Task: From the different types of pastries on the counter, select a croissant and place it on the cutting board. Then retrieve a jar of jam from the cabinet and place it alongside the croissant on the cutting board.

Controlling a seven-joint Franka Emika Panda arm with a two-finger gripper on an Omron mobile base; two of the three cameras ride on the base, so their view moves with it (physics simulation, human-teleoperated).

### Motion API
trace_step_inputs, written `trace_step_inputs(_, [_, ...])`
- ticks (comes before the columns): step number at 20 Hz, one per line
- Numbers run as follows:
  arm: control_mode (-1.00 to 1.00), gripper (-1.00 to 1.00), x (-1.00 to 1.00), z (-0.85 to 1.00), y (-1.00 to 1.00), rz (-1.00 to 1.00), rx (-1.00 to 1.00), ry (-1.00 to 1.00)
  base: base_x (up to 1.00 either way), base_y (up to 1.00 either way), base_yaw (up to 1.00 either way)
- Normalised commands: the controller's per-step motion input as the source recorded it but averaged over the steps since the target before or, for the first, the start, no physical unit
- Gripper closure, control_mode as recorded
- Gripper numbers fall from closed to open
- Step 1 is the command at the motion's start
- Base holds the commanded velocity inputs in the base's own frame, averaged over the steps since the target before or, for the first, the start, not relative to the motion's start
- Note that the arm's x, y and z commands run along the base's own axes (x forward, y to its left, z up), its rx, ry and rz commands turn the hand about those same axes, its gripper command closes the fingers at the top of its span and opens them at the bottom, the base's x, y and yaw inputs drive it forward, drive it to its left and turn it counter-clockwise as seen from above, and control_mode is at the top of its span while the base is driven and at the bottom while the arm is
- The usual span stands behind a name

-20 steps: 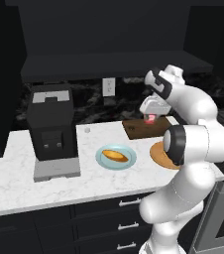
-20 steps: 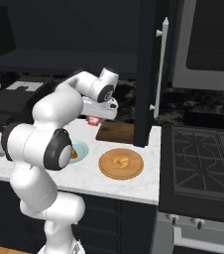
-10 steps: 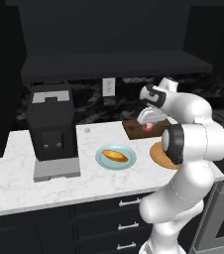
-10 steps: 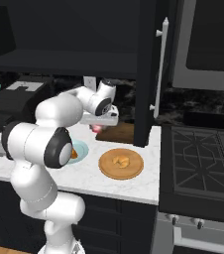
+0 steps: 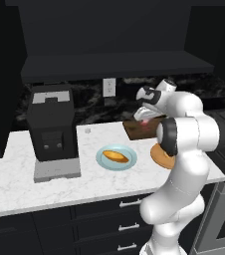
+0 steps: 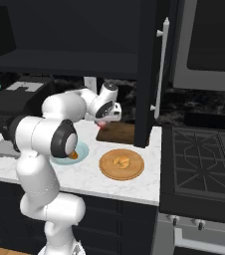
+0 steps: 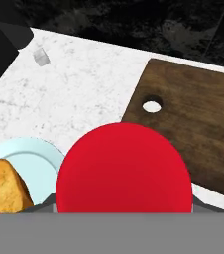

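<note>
Gripper [image 5: 145, 117] hangs low over the near-left end of the cutting board, clamped on the jar of jam [image 7: 124, 168]; the jar's red lid faces the hand camera and hides the fingertips. From the right base view the gripper [image 6: 104, 121] points down with a patch of red just under it.

Counter [image 5: 15, 174]: white marble, grey veins, dark drawers with silver handles below. Black cabinet [image 5: 114, 64] runs along the wall above; its door [image 6: 147, 74] stands open on the right side.

Coffee machine [image 5: 52, 130]: black, on a grey base, on the left part of the counter, well apart from the arm.

Cutting board [image 7: 203, 119]: dark brown wood, round hole near one corner, at the back of the counter against the wall. The jar is above its edge; contact cannot be made out.

Round tan plate [image 6: 122, 164]: near the counter front, croissant [image 6: 120, 161] sitting on its middle, not on the board.

Pale blue plate [image 5: 116, 157]: between coffee machine and tan plate, carrying the longer golden loaf [image 5: 115, 156]
</note>
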Motion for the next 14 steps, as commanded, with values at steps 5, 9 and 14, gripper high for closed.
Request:
trace_step_inputs(5, [-1.00,1.00,0.25,-0.51,-0.08,0.00,-0.07,0.12,0.00,0.00,0.00])
trace_step_inputs(9, [-1.00,1.00,0.21,-0.50,-0.08,0.01,-0.05,0.10,0.00,0.00,0.00])
trace_step_inputs(14, [-1.00,1.00,0.44,0.00,-0.07,0.00,0.00,-0.01,0.00,0.00,0.00])
